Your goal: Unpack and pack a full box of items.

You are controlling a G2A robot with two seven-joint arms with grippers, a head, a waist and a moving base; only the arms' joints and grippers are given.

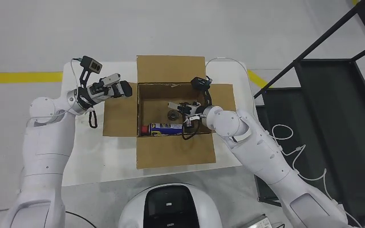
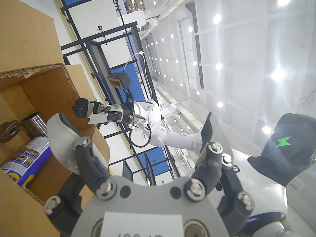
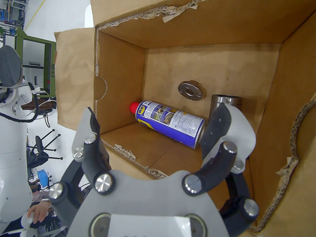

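The box (image 1: pixel 170 69) stands on the white surface (image 1: pixel 102 165) with all four flaps folded out, which leaves its opening free for an arm to come in from above. The right jaws hang over that opening, tilted down into it, spread wide and holding nothing. This reads as the set-up for a pick rather than a carry. Straight ahead of them, in the span between the two fingers, the spray can (image 3: pixel 170 123) lies on its side on the box floor. Its red cap points away toward the side wall, and its base is close to one finger (image 3: pixel 222 124). A can lying flat offers its round body across the opening, so jaws this wide suit it. Just past that same finger a short metal tube (image 3: pixel 227 99) lies on its side on the floor, partly hidden by it. Beyond the can, farther from the jaws, a round flange (image 3: pixel 192 90) lies flat on the floor. With three things left inside, the unpacking looks only partly done. The tube sits close enough to the can's base that a careless closing could catch both. The left jaws are also wide and empty. They are held off to the side over the outer flap, turned toward the box, probably to keep clear of the other arm's reach.
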